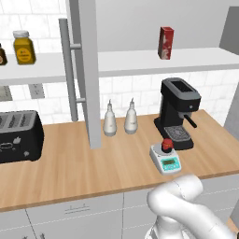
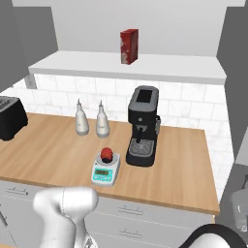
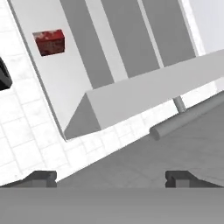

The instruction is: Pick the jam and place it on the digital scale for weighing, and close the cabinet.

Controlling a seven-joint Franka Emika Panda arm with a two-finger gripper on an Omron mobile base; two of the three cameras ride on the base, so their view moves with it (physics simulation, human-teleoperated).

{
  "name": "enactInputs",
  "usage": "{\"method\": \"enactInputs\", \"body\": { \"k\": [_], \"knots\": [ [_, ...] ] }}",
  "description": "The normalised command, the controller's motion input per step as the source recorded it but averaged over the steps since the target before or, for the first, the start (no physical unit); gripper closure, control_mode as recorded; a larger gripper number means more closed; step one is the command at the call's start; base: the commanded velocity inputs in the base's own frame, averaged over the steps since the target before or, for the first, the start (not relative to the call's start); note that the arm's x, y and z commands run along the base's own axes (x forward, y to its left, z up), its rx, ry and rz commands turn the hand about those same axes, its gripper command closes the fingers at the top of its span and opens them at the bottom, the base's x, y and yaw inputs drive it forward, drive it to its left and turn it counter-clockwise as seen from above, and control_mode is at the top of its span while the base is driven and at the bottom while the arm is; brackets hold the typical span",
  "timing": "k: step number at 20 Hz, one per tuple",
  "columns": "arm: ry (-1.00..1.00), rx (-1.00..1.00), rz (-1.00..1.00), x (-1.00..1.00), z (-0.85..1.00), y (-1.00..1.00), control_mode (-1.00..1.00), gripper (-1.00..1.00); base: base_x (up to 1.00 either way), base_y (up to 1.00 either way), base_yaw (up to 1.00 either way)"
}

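**Kitchen desk, jam on scale**

Jam [image 1: 166, 145] rests on the digital scale [image 1: 166, 160], just left of the black coffee machine [image 1: 178, 112], on the wooden desk [image 1: 70, 163]. No writing legible. White tile wall behind. Cabinet [image 1: 88, 70] door stands open; red carton [image 1: 165, 42] above the machine. Left base view adds toaster [image 1: 18, 135], amber jar [image 1: 23, 47]. Hand [image 3: 111, 178] spread wide, grasping nothing.

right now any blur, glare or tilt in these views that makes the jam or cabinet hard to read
Left base view: even flat light, the jam sharp on the digital scale. Right base view: the same, no glare. Hand view: rolled hard, the cabinet door edge and handle run diagonally, soft; the fingertips stand apart.
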Motion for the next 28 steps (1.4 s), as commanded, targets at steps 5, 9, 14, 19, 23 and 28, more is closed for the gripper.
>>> {"method": "enactInputs", "body": {
  "k": [5,9,14,19,23,28],
  "knots": [
    [-0.02,0.03,0.17,0.19,0.27,-0.48,-1.00,-1.00,0.00,0.00,0.00],
    [0.00,0.01,0.24,0.37,0.01,-0.17,-1.00,-1.00,0.00,0.00,0.00],
    [-0.07,-0.01,0.22,0.17,0.24,0.35,-1.00,-1.00,0.00,0.00,0.00],
    [-0.10,0.00,0.13,0.26,0.41,0.49,-1.00,-1.00,0.00,0.00,0.00],
    [-0.10,0.00,0.03,0.56,0.40,0.91,-1.00,-1.00,0.00,0.00,0.00],
    [-0.04,-0.10,-0.01,0.83,0.02,1.00,-1.00,-1.00,0.00,0.00,0.00]
  ]
}}
